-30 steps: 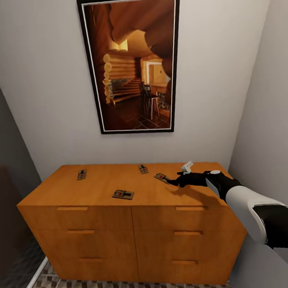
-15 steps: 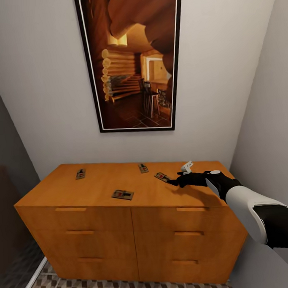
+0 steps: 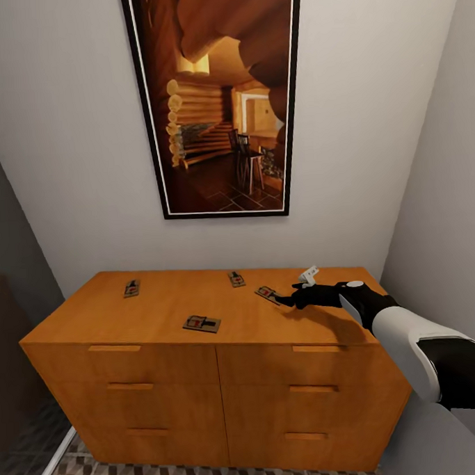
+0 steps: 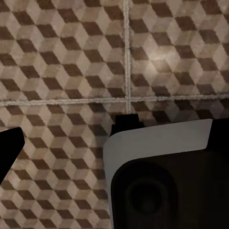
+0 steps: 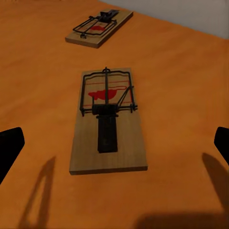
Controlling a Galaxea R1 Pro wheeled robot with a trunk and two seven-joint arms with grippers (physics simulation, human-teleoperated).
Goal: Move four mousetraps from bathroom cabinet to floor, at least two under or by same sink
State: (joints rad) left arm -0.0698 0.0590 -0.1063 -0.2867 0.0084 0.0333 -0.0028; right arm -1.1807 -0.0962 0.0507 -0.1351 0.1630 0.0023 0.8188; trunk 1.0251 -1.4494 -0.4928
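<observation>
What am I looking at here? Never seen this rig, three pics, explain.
It is a simulated wheeled robot with two arms. The big picture comes from its head camera, looking down at an orange-brown cabinet under a framed picture. Four mousetraps lie on the cabinet's top: one at the back left, one at the back middle, one near the front, and one just ahead of the right gripper. The right wrist camera looks along that gripper's fingers: the near trap lies between the open fingertips, not yet grasped, with another trap beyond. The left wrist camera points at the cube-patterned floor tiles. Nothing is held.
</observation>
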